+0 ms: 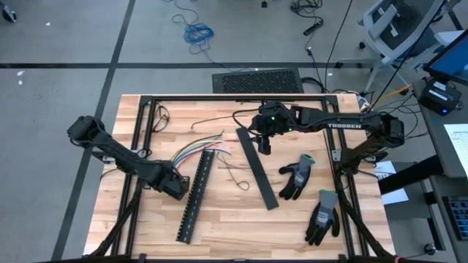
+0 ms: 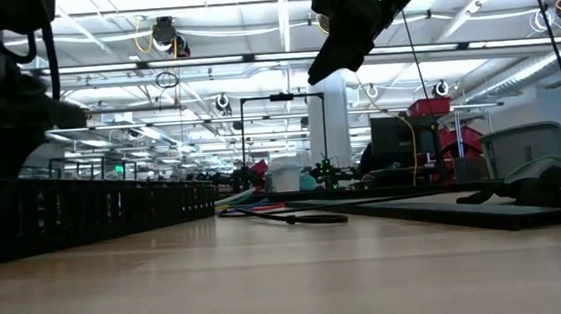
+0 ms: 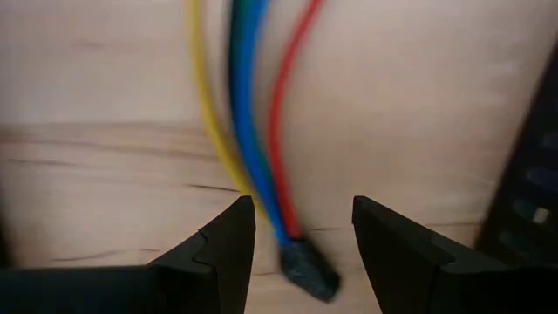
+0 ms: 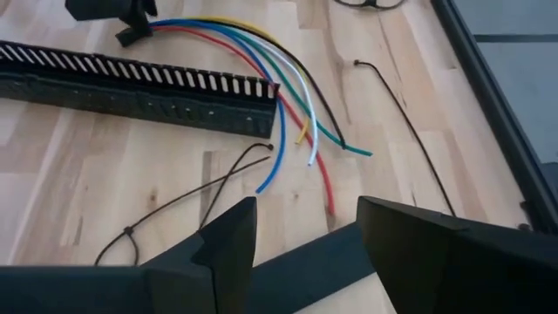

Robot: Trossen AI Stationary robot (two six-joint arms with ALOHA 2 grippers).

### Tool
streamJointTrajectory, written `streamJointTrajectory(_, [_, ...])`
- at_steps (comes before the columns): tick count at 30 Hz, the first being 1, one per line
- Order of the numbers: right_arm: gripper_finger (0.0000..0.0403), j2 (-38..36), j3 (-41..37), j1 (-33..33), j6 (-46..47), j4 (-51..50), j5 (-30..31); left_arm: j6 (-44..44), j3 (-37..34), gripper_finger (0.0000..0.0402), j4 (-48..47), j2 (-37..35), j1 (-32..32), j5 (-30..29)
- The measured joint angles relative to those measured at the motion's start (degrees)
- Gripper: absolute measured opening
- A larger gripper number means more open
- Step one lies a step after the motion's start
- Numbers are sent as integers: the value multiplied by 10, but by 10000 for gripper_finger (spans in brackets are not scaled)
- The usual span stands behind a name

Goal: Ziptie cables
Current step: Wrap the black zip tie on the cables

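The cables (image 1: 201, 150) are a loose bundle of blue, red, yellow and green wires on the wooden table. They lie beside the far end of the black slotted strip (image 1: 194, 197). My left gripper (image 1: 178, 186) is low at the cables' left end. In the left wrist view its open fingers (image 3: 301, 240) stand on either side of the wires (image 3: 248, 131) and their small black end piece (image 3: 307, 272). My right gripper (image 1: 265, 146) is open and empty, raised over the table's middle (image 2: 329, 68). Its wrist view shows the cables' loose ends (image 4: 296, 113).
A flat black strip (image 1: 257, 169) lies under my right gripper. Thin dark strands (image 4: 200, 187) lie between it and the slotted strip (image 4: 131, 92). Two grey-black gloves (image 1: 296, 175) (image 1: 322, 215) lie at the right. Black frame rails (image 1: 146, 102) run along the table's edges.
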Motion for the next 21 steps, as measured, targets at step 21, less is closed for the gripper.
streamJointTrajectory(21, [192, -3, 0, 0, 23, -19, 2, -69, -67, 108, 63, 30, -21, -11])
